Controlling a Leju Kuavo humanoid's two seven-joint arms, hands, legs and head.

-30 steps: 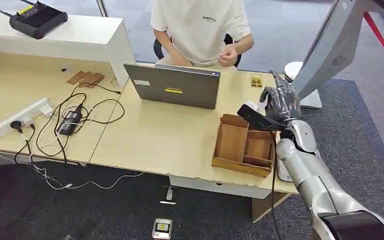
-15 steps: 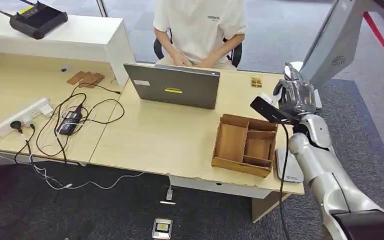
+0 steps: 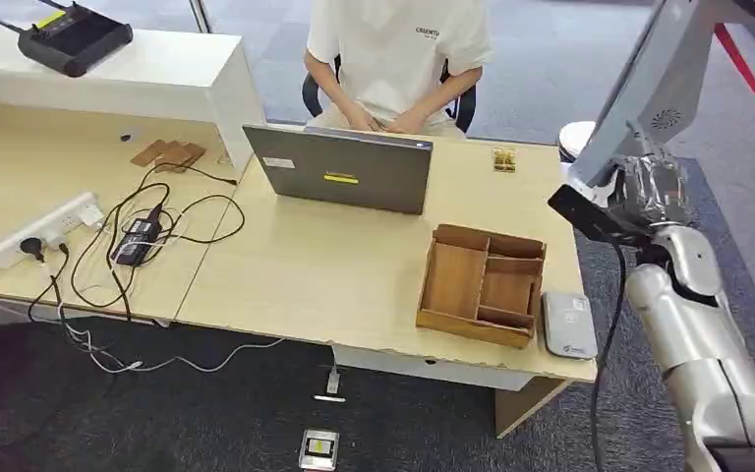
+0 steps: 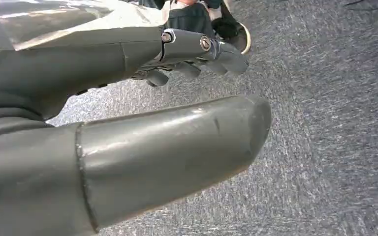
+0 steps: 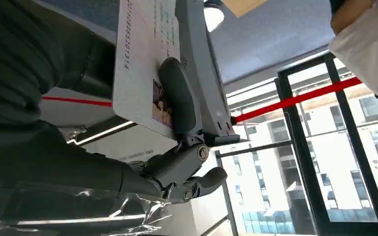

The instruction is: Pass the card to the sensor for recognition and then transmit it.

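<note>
My right hand (image 3: 649, 189) is raised beyond the table's right edge, just under the tilted grey panel (image 3: 649, 88) on its stand. It pinches a white card (image 5: 142, 54) with printed numbers and a small photo, a finger (image 5: 176, 96) pressed across its face. In the right wrist view the card stands close beside the panel's grey post (image 5: 203, 73). A small grey reader pad (image 3: 567, 324) lies flat at the table's front right corner, below and left of the hand. My left hand (image 4: 128, 123) hangs over grey carpet, fingers stretched out, holding nothing.
A wooden divided tray (image 3: 482, 283) sits left of the pad. A grey laptop (image 3: 344, 167) stands mid-table with a person in a white shirt (image 3: 393, 49) seated behind it. Cables and a power strip (image 3: 49, 228) lie on the left table (image 3: 334, 275).
My right hand carried the card from above the wooden tray to the right and away, up beside the grey panel, uncovering the reader pad. The person lowered one raised hand to the other in the lap.
</note>
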